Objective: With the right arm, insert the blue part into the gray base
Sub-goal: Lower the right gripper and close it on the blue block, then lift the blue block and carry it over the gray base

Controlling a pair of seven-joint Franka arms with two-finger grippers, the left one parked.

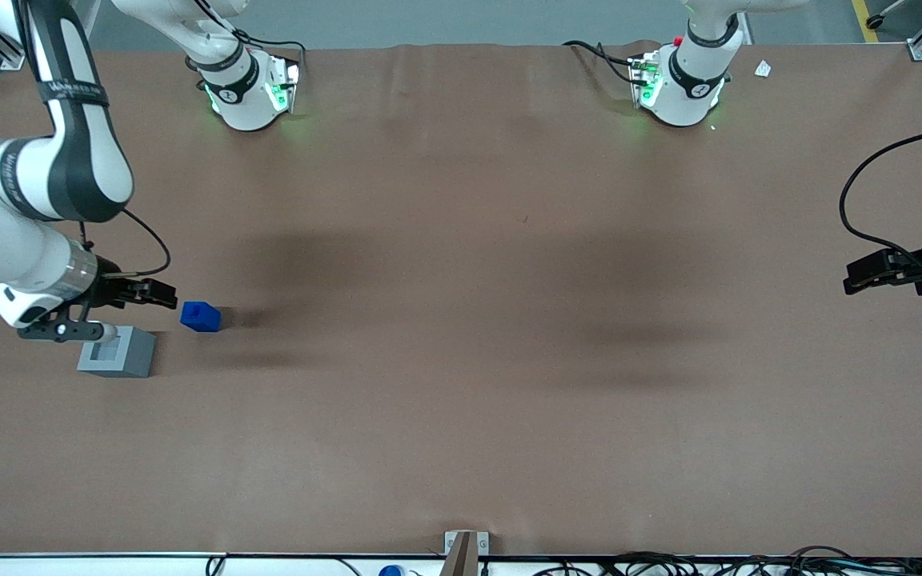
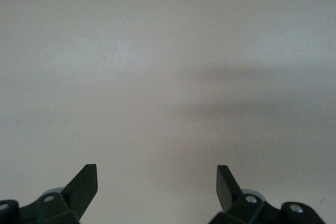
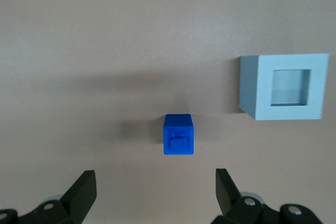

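Gray base (image 1: 117, 353) sits beside blue part (image 1: 201, 317), near spread-open claw (image 1: 163, 294).

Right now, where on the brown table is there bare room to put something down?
Bare brown table stretches from the small blue plastic part toward the parked arm's end, and nearer the front camera. It is crowded only at the working arm's end: the open black gripper hangs beside the blue part, with the light gray recessed base close by.
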